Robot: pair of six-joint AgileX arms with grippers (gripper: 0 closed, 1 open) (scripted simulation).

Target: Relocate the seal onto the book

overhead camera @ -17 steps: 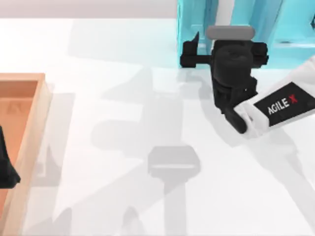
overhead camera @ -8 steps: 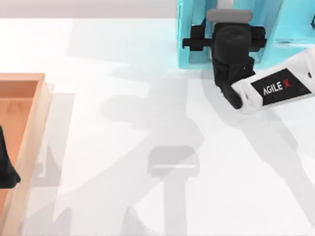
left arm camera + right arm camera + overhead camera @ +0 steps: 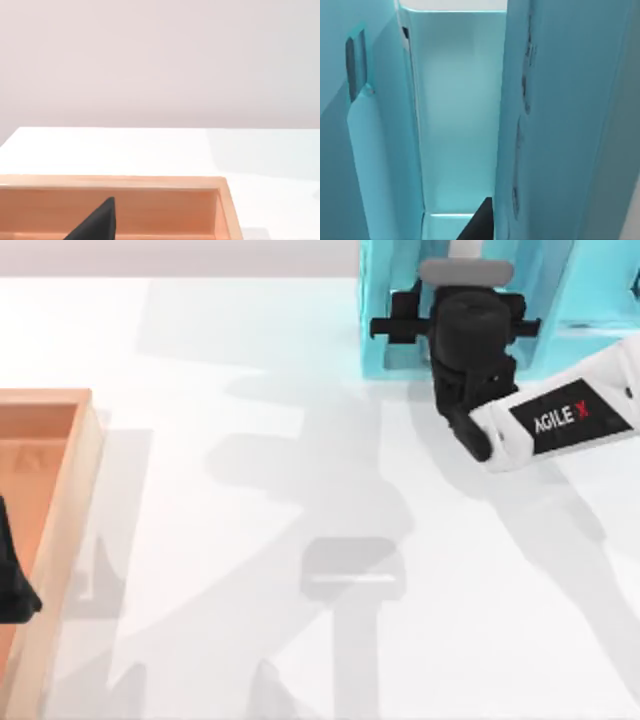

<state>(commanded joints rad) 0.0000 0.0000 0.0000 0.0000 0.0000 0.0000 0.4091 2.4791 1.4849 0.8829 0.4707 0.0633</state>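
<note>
1. Since a second ago my right arm (image 3: pixel 555 422) has swung up toward twelve o'clock; over the last half second it has barely shifted.
2. My right gripper (image 3: pixel 462 280) sits at the mouth of the light cyan plastic shelf unit (image 3: pixel 385 310) at the table's one-o'clock edge, the white forearm trailing toward four o'clock.
3. Whether its claw is open or holding anything, I cannot tell; the wrist camera faces cyan walls (image 3: pixel 455 115) with one dark fingertip (image 3: pixel 480 222) at the frame edge.
4. I cannot tell where the seal or book lie, or their heading.
5. My left arm (image 3: pixel 12 575) stays parked over the wooden tray (image 3: pixel 70 500) at nine o'clock.
</note>
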